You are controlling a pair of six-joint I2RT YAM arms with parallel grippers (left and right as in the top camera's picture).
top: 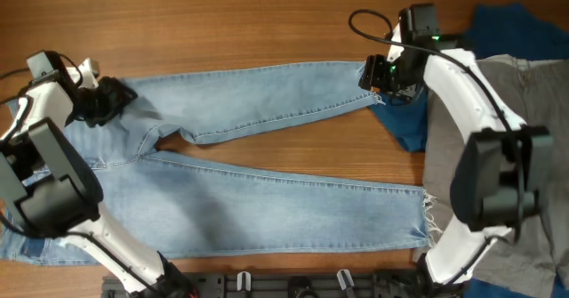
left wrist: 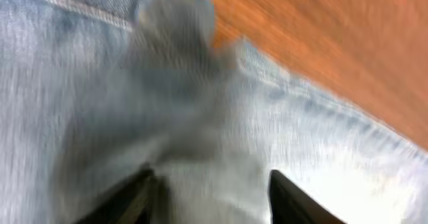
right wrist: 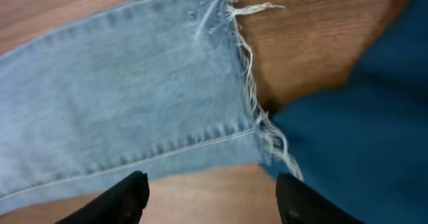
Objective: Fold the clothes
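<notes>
Over the jeans (top: 267,200) hem, right claw (right wrist: 208,198) gapes (left claw (top: 105,102) opening over denim).

Jeans (top: 267,200): flat on table (top: 222,22), legs pointing right. My left gripper (top: 111,100): at top of upper leg. My right gripper (top: 384,76): at far hem. Blue shirt (top: 524,31), grey trousers (top: 544,84): right edge.

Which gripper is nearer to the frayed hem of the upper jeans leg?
Right. The right gripper is above that hem; the left gripper is at that leg's other end.

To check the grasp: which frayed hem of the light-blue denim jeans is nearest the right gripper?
The upper leg's hem, against the dark-blue shirt; the lower leg's hem lies apart.
</notes>
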